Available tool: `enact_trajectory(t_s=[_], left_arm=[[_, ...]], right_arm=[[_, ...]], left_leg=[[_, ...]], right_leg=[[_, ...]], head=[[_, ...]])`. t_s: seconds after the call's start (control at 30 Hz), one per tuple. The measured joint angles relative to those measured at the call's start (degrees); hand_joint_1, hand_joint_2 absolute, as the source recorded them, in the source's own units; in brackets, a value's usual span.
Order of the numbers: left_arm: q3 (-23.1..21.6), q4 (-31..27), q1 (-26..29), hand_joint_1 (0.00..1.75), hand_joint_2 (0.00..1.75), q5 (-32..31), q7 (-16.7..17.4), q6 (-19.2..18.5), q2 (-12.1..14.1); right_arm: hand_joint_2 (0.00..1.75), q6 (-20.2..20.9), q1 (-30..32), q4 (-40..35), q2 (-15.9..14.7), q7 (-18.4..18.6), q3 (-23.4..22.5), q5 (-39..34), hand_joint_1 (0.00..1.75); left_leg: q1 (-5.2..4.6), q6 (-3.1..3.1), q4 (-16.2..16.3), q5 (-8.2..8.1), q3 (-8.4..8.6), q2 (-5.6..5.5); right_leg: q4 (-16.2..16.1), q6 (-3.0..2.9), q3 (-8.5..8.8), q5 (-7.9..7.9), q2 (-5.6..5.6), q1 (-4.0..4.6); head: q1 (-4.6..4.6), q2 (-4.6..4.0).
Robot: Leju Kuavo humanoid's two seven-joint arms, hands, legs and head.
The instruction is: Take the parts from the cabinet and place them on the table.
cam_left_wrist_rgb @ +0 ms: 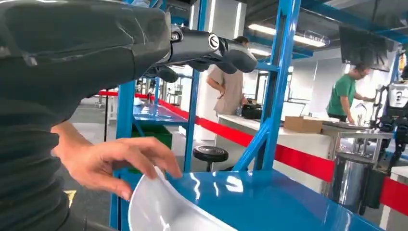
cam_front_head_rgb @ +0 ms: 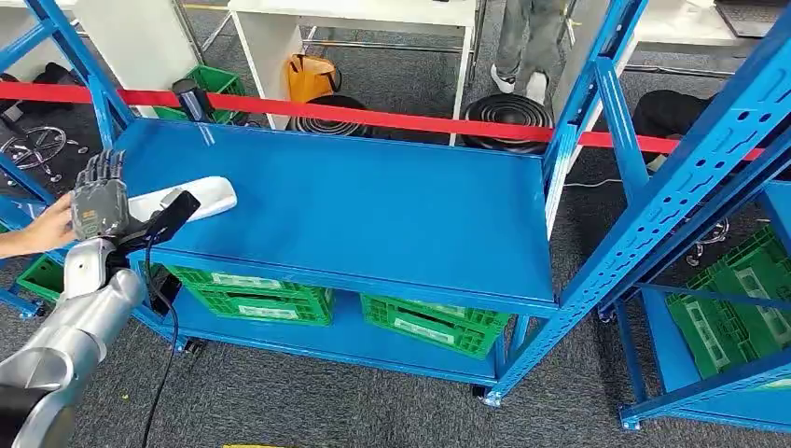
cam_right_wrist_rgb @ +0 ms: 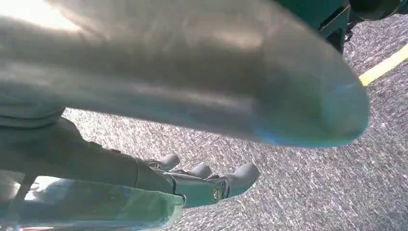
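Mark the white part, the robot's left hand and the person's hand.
white part (cam_front_head_rgb: 201,198), head view, on its bare upper surface.
left hand (cam_front_head_rgb: 99,201), head view, middle of its back.
person's hand (cam_left_wrist_rgb: 103,161), left wrist view, on its back.

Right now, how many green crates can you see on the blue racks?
7: two stacks of two side by side on the middle rack's lower shelf, two low on the right rack, one behind the robot arm at left. Others may be hidden.
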Motion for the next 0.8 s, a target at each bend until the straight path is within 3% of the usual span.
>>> enact_trajectory(t_s=[0.8], left_arm=[[0.4,-0.5,-0.4,0.00,1.75,-1.2,-0.2,-0.7,-0.4]], right_arm=[[0.00,0.0,-0.4,0.3,0.2,0.0,-0.4,0.5,0.00]], left_leg=[[0.00,0.00,0.0,0.00,0.01,0.01]], right_leg=[[0.0,0.00,-0.01,0.00,0.01,0.00]], head=[[0.00,0.00]])
